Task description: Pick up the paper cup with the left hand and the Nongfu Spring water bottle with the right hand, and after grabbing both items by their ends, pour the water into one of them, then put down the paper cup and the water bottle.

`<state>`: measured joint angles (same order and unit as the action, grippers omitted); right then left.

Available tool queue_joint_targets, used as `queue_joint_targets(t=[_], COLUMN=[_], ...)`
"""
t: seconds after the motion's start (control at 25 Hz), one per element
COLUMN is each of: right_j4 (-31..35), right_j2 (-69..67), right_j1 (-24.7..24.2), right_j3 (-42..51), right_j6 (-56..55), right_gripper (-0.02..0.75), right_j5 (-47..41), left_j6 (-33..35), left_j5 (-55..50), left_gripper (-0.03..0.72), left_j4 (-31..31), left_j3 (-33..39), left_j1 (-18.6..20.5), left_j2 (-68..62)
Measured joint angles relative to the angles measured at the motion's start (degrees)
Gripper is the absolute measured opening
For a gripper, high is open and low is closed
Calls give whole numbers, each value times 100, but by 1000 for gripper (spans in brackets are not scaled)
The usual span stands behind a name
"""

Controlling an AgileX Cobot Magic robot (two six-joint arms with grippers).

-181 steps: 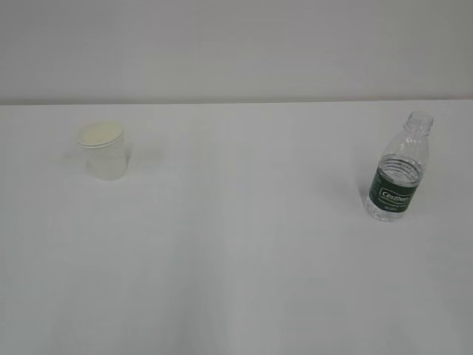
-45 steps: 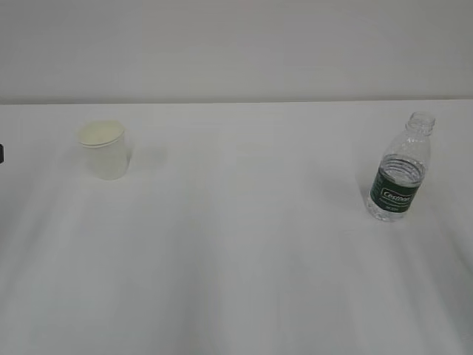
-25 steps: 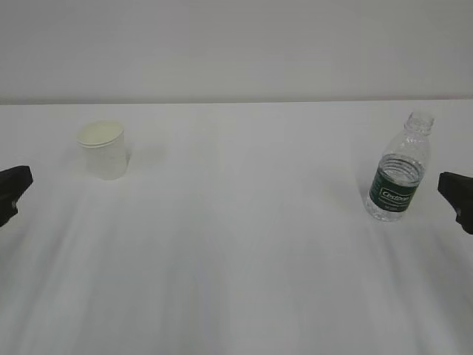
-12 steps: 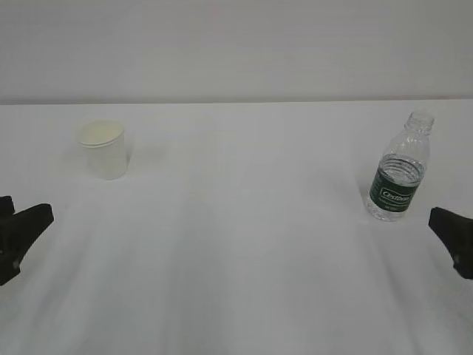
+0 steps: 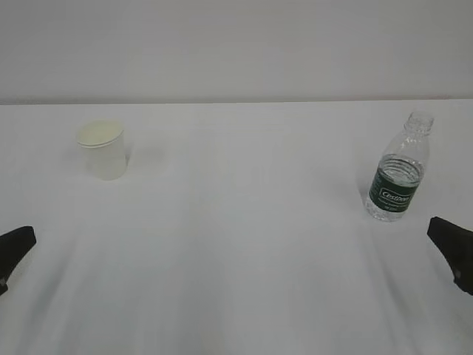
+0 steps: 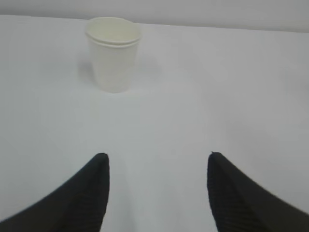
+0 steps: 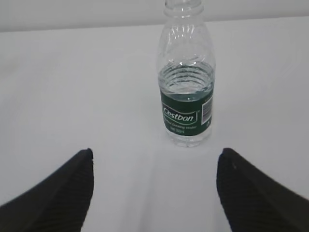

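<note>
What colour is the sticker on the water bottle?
The label is dark green with white writing. The right wrist view shows it best.

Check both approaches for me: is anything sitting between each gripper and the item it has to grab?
Nothing visible. Only bare white table separates the open left gripper from the paper cup, and the open right gripper from the water bottle.
</note>
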<state>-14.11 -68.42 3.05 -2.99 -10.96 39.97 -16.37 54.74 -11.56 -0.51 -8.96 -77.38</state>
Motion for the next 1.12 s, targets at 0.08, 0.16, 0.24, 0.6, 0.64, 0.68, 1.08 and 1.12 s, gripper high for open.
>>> queue_joint_targets(t=[0.08,0.16,0.24,0.6,0.64,0.68,1.08,1.12], right_j4=[24,72,72,155,178,202,704,704], right_j2=[-126,-296,-537,-1747,-1885,-2013,-2893,-2915], right_j1=[0,0,0,0,0,0,0,0], right_j3=[0,0,0,0,0,0,-35,-62], right_j6=[76,124,126,370,370,370,703,719], right_gripper=[593,594,594,594,593,593,593,593], right_j5=[140,332,622,1765,1970,2134,2538,2538], left_j6=[79,129,162,184,184,184,184,184], left_j5=[157,466,847,1059,1068,1079,1080,1080], left_gripper=[456,457,456,461,461,461,461,461], left_j4=[365,557,596,596,596,596,596,596], left_j3=[0,0,0,-85,-85,-85,-757,-851], left_j1=[0,0,0,0,0,0,0,0], left_j2=[-137,-403,-748,-1965,-1974,-1974,-1974,-1978])
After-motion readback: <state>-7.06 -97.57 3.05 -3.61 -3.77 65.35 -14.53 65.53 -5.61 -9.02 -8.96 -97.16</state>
